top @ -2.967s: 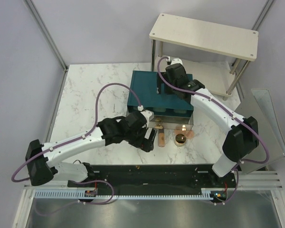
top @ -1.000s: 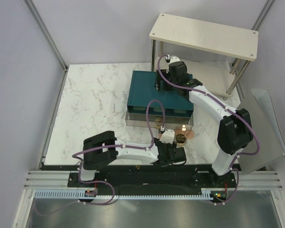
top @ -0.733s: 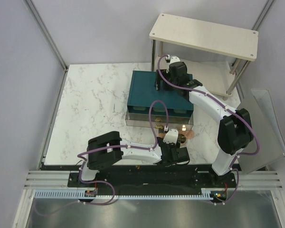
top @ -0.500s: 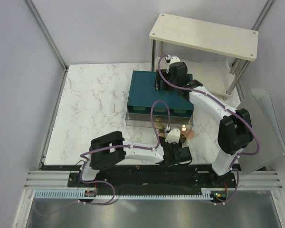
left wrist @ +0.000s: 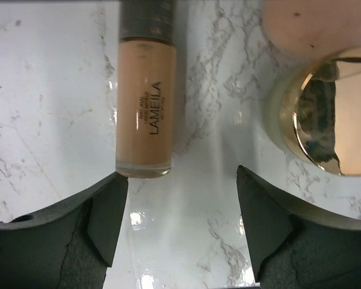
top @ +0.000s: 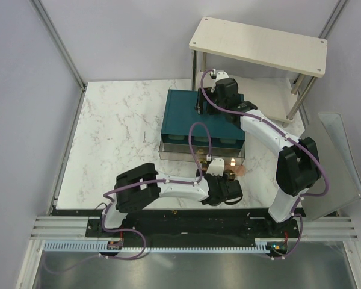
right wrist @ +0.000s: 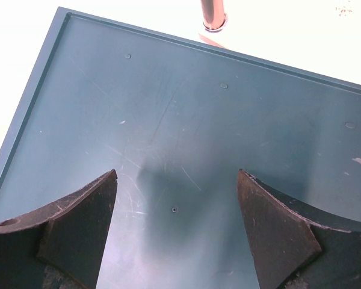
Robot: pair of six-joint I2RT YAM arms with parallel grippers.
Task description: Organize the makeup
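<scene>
In the left wrist view the peach-tan tube [left wrist: 145, 108] lies flat on the marble, its dark cap pointing away. The round gold-rimmed compact [left wrist: 325, 114] sits to its right, below a peach-pink pad [left wrist: 304, 24]. My left gripper [left wrist: 180, 176] is open and empty just short of the tube's base, low over the table. From above, that gripper [top: 216, 183] hides most of the makeup; only the pad [top: 242, 171] and part of the compact peek out. My right gripper [right wrist: 177, 173] hangs open and empty over the teal box's lid [right wrist: 186, 120]. The mint-green tube is out of view.
The teal box [top: 183, 114] stands mid-table with a clear drawer [top: 168, 153] pulled out at its front. A pale two-tier shelf [top: 259, 45] on metal legs [right wrist: 212, 15] stands behind it. A clear panel [top: 337, 162] leans at the right edge.
My left arm has folded in and its wrist has slid right along the near edge, to just short of the tube and compact. The right arm has stayed over the box.
</scene>
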